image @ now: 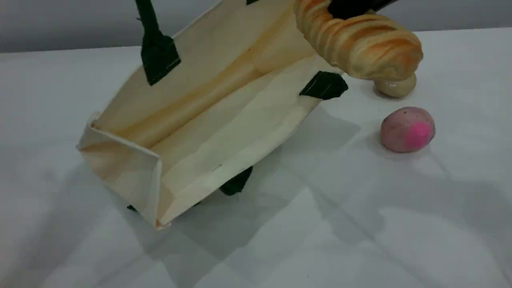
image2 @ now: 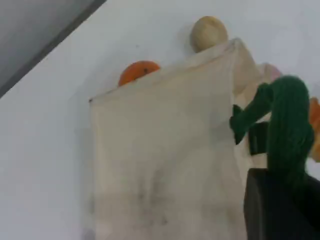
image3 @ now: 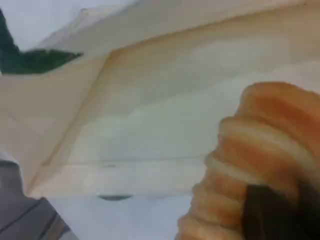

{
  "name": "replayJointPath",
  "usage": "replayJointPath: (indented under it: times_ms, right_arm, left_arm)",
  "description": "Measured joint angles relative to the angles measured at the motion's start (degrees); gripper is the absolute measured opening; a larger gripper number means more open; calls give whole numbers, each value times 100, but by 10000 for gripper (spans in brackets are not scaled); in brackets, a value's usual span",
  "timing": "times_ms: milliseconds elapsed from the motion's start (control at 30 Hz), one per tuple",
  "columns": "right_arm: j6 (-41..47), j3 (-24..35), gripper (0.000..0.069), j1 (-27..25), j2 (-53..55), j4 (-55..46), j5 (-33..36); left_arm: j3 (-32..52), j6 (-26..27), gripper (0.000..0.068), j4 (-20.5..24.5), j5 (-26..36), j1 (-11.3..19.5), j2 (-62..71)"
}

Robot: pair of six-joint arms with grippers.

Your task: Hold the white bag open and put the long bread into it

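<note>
Scene view shows the white counter point(image: 360, 224) carrying a large cream-white canvas bag point(image: 208, 116) with dark green rope handles and green patches. This bag lies tipped with its mouth gaping toward the camera and its inside walls showing. One green handle point(image: 154, 44) runs up out of the top edge, pulled taut. In the left wrist view, the left gripper point(image2: 280, 200) is clamped together on that green rope handle point(image2: 287, 125), lifting one side of the bag point(image2: 160, 165) so the opening stays wide.

Next in size, the oblong golden-orange loaf with pale crosswise ridges point(image: 360, 40) hangs in the air above the bag's far right corner, clear of the counter. Its top is pinched by the black right gripper point(image: 352, 6), whose jaws are clamped on the loaf; the right wrist view shows the loaf point(image3: 265, 165) just over the bag's open interior point(image3: 150, 110), not yet inside.

A round bun with a pink spot point(image: 408, 129) sits on the counter to the right of the bag. A smaller round beige bun point(image: 396, 86) lies behind it, partly hidden under the loaf.
</note>
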Motion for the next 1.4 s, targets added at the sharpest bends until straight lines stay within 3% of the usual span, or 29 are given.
replayJointPath:
  times_ms: [300, 633, 1067, 1400]
  right_arm:
    - [0, 0, 48, 471, 27, 24, 49]
    - [-80, -5, 48, 1115, 679, 260, -1232]
    - [-1234, -15, 48, 1141, 1256, 1719, -2459]
    - [-2513, -17, 48, 1141, 1545, 3395, -2521]
  left_arm:
    - [0, -26, 94, 25, -94, -111, -4]
    - [0, -26, 94, -149, 83, -170, -22]
    - [0, -26, 94, -136, 143, -230, -206]
    - [0, -26, 94, -186, 188, -230, -206]
